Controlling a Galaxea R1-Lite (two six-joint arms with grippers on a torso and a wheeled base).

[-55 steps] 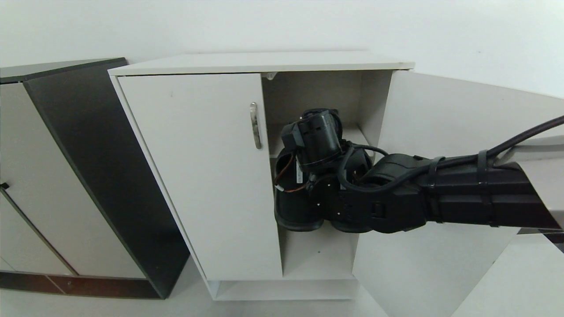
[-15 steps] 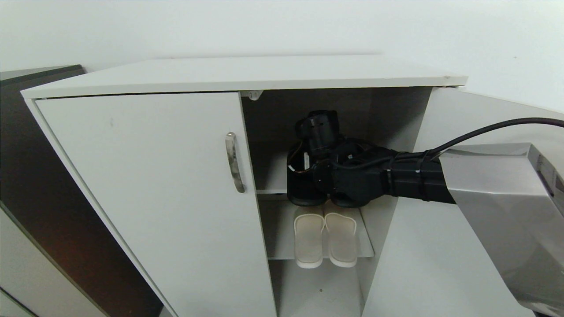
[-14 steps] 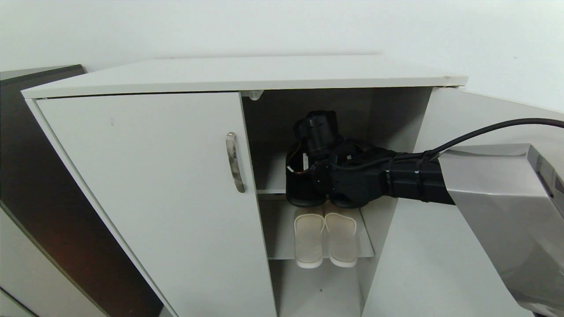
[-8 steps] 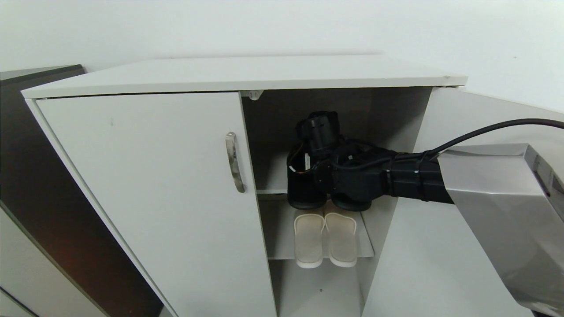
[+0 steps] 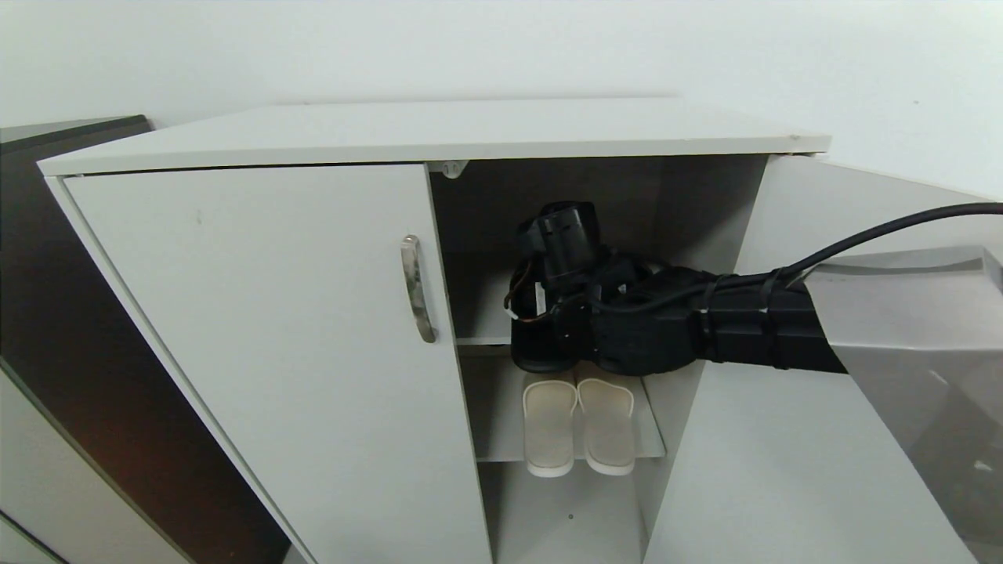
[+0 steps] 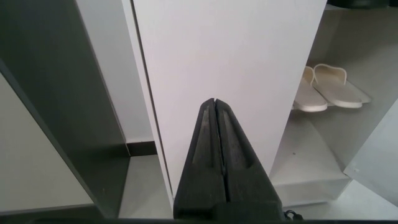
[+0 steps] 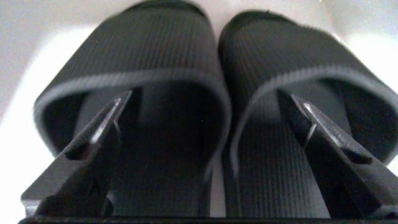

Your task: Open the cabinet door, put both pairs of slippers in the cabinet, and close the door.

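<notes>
I see the cabinet [image 5: 439, 133] with its right door [image 5: 783, 439] swung open. On the upper shelf my right gripper [image 7: 209, 96] is spread wide, one finger at each black slipper's [image 5: 533, 356] strap. The white slippers [image 5: 580, 423] lie one shelf below. My left gripper [image 6: 214, 102] is closed and empty.

Black slippers [image 5: 537, 356] carried in onto upper shelf [image 5: 479, 313]
</notes>
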